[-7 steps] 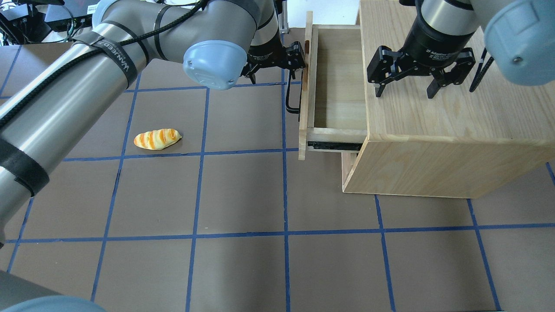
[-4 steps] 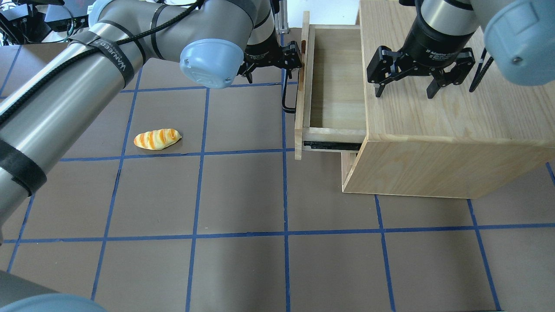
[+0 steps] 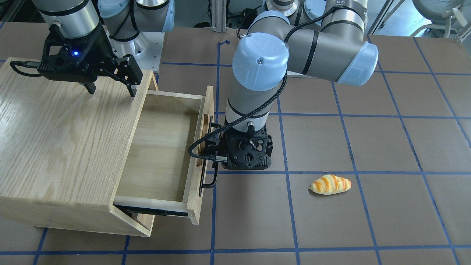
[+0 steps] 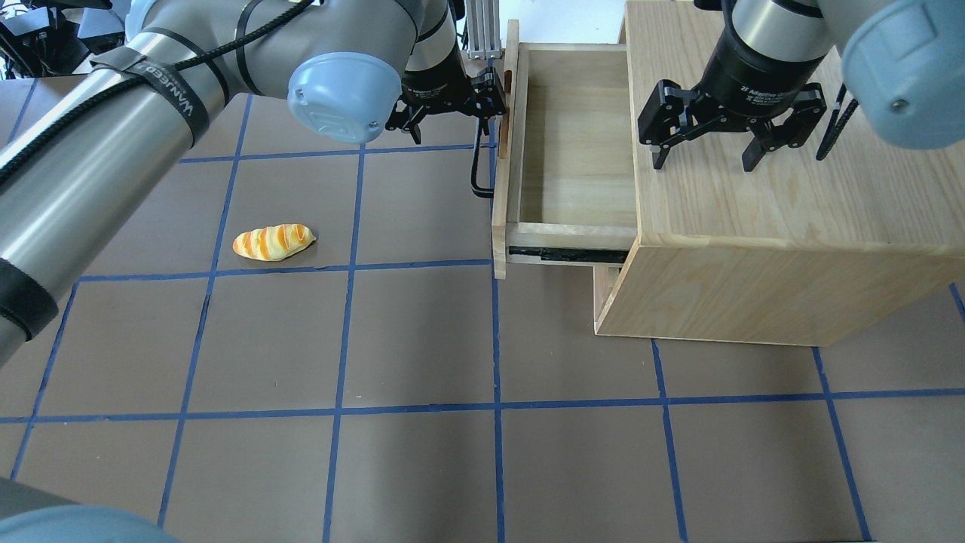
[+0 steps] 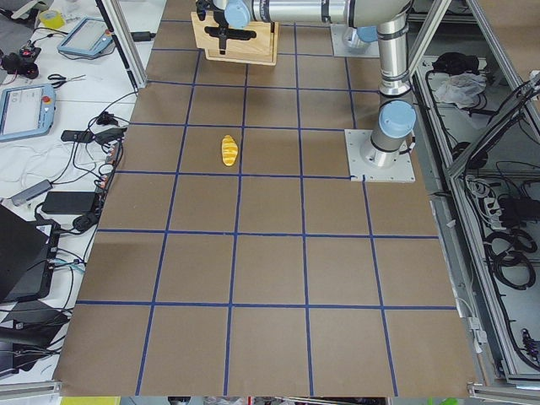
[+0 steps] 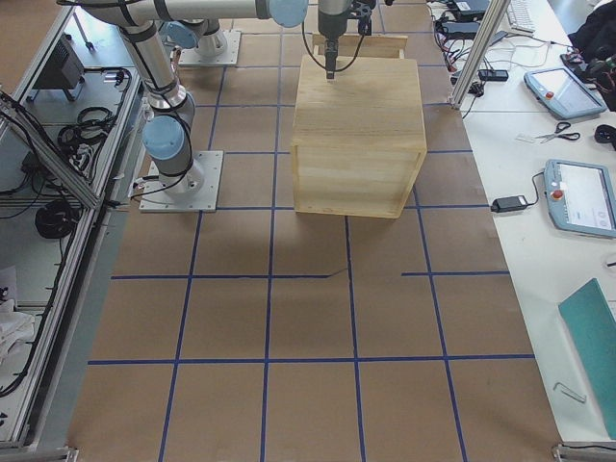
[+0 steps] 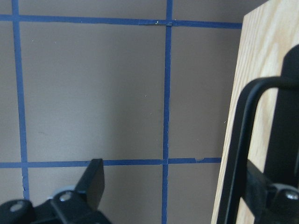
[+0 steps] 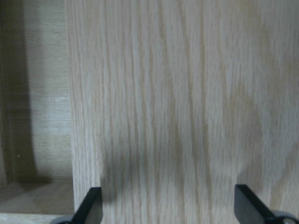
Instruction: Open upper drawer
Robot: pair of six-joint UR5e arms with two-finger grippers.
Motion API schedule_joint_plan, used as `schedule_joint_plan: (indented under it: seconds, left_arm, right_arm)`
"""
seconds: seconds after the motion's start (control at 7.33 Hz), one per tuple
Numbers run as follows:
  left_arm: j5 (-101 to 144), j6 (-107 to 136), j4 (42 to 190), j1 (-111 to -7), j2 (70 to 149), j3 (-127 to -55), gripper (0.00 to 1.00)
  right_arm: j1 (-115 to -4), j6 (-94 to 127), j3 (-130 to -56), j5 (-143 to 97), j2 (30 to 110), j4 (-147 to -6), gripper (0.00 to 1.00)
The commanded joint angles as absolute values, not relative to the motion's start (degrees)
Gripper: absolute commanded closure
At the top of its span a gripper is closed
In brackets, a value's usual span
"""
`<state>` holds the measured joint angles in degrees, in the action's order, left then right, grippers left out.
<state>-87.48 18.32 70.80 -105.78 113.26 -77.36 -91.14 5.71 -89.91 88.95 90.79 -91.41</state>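
The upper drawer [image 4: 573, 151] stands partly pulled out of the oak cabinet [image 4: 791, 188], and its light-wood inside is bare. It also shows in the front-facing view [image 3: 162, 147]. Its black bar handle [image 4: 476, 170] is on the front panel [image 4: 499, 151]. My left gripper [image 4: 482, 102] is at the handle and open. In the left wrist view one finger [image 7: 91, 184] is well clear of the handle [image 7: 236, 163], and the other sits between the bar and the panel. My right gripper [image 4: 701, 158] is open, fingertips down on or just over the cabinet top.
A toy bread roll [image 4: 273, 241] lies on the brown mat left of the drawer; it also shows in the front-facing view [image 3: 330, 184]. A plain lower front panel [image 4: 603, 290] shows under the drawer. The mat carries a blue tape grid [image 4: 494, 407].
The drawer has slid further out of the cabinet, toward the overhead view's left. My left gripper moved the same way with the handle. The right gripper has not moved.
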Motion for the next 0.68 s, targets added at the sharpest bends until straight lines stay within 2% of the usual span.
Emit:
schedule_joint_plan:
  seconds: [0.0, 0.55]
  left_arm:
    - [-87.5, 17.5, 71.3, -104.7, 112.9, -77.8, 0.00]
    - [-87.5, 16.8, 71.5, -104.2, 112.8, -77.8, 0.00]
  right_arm:
    - [-91.1, 5.7, -89.9, 88.9, 90.8, -91.4, 0.00]
    - [-91.1, 5.7, -89.9, 88.9, 90.8, -91.4, 0.00]
